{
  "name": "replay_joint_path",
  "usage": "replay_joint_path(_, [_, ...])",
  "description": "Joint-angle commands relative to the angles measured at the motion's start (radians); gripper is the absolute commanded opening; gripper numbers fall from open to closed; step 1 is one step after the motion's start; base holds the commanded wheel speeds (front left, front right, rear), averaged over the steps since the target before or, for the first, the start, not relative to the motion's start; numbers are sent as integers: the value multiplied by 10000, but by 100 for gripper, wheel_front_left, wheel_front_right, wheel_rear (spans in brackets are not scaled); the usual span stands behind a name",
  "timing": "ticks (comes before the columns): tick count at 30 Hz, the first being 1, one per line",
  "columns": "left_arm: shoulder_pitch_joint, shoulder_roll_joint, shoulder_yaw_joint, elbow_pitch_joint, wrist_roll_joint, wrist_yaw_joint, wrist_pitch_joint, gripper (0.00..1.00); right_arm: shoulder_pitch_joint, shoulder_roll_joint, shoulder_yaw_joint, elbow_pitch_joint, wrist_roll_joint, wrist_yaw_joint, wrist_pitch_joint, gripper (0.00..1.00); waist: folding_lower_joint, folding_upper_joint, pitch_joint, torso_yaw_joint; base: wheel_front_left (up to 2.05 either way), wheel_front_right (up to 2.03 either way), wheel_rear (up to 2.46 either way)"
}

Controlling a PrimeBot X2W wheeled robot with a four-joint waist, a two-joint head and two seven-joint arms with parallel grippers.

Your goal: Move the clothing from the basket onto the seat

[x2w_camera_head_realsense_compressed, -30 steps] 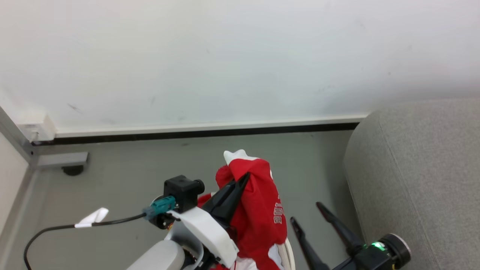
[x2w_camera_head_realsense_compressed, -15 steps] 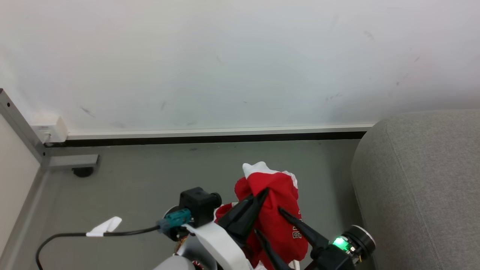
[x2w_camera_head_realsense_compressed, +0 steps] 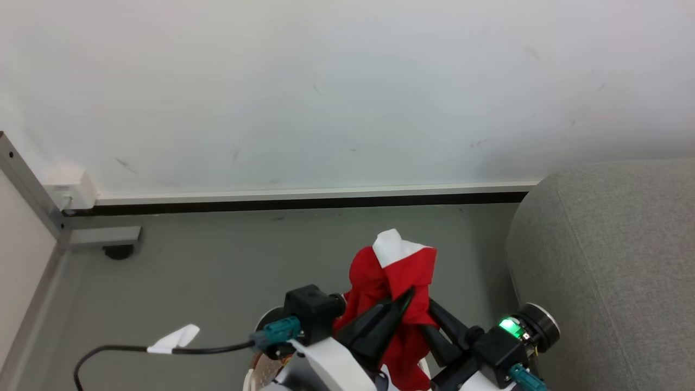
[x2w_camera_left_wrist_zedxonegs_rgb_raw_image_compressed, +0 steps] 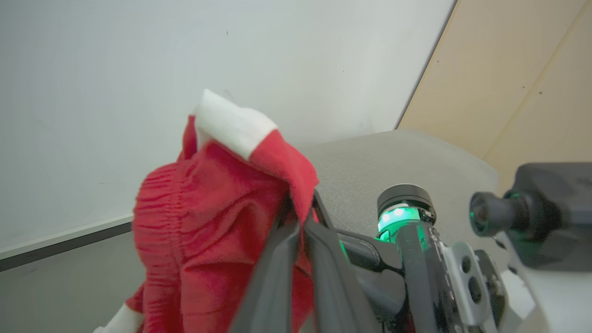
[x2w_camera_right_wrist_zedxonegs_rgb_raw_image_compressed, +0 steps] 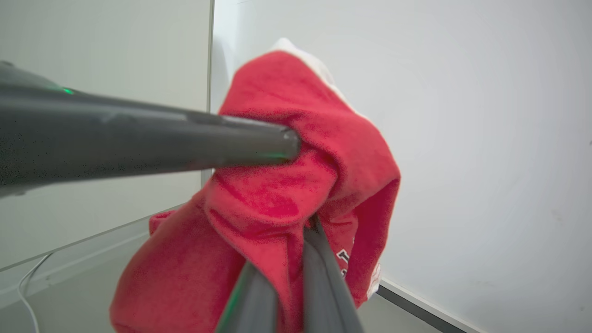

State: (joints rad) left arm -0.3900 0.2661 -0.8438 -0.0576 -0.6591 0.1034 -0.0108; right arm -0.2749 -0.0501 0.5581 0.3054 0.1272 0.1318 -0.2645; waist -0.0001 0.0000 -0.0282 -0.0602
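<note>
My left gripper (x2w_camera_left_wrist_zedxonegs_rgb_raw_image_compressed: 300,212) is clamped shut on a fold of the clothing (x2w_camera_head_realsense_compressed: 399,271), a red garment with a white edge poking out at its top. My right gripper (x2w_camera_right_wrist_zedxonegs_rgb_raw_image_compressed: 283,244) is pinched on another fold of the same cloth from the other side. In my right wrist view a strip of red sits squeezed between my two fingers, and one dark finger (x2w_camera_right_wrist_zedxonegs_rgb_raw_image_compressed: 185,138) of my left gripper crosses in from the left with its tip pressed into the bundle. The garment hangs bunched between my two grippers above the grey floor (x2w_camera_head_realsense_compressed: 217,271), with its loose end drooping below my fingers. A bit of black-and-white lettering (x2w_camera_right_wrist_zedxonegs_rgb_raw_image_compressed: 344,259) shows on one hanging flap. The seat (x2w_camera_head_realsense_compressed: 613,260) is off to my right, its rounded corner near the bundle, and nothing red rests on it. From the head view my own right wrist, with its green-lit ring (x2w_camera_head_realsense_compressed: 510,326), sits between the cloth and the seat's edge. Ahead is a pale wall (x2w_camera_head_realsense_compressed: 326,81) with a white and black baseboard (x2w_camera_head_realsense_compressed: 304,198) along its foot. At the far left stand a grey metal post (x2w_camera_head_realsense_compressed: 27,184), a small white box (x2w_camera_head_realsense_compressed: 68,187) and a black foot (x2w_camera_head_realsense_compressed: 117,251). A black cable (x2w_camera_head_realsense_compressed: 119,349) with a white tag (x2w_camera_head_realsense_compressed: 176,338) trails across the floor from my left wrist. My left wrist view also shows a beige panel (x2w_camera_left_wrist_zedxonegs_rgb_raw_image_compressed: 508,69) beyond the seat.
</note>
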Motion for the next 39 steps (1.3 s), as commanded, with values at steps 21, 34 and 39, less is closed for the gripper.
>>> replay_joint_path(21, [848, 505, 373, 843, 593, 300, -1842, 100, 729, -12, -1835, -1238, 543, -21, -1, 0, 1, 0, 411, -1957, 0, 0, 0])
replay_joint_path(34, [614, 258, -148, 837, 849, 123, -1882, 100, 753, -8, -2625, -1487, 255, -21, -1, 0, 1, 0, 821, -4210, 0, 0, 0])
replay_joint_path(39, [388, 184, -367, 864, 1025, 9, -1773, 100, 830, -6, -3017, -1679, 27, -21, -1, 0, 1, 0, 1213, -4721, 0, 0, 0])
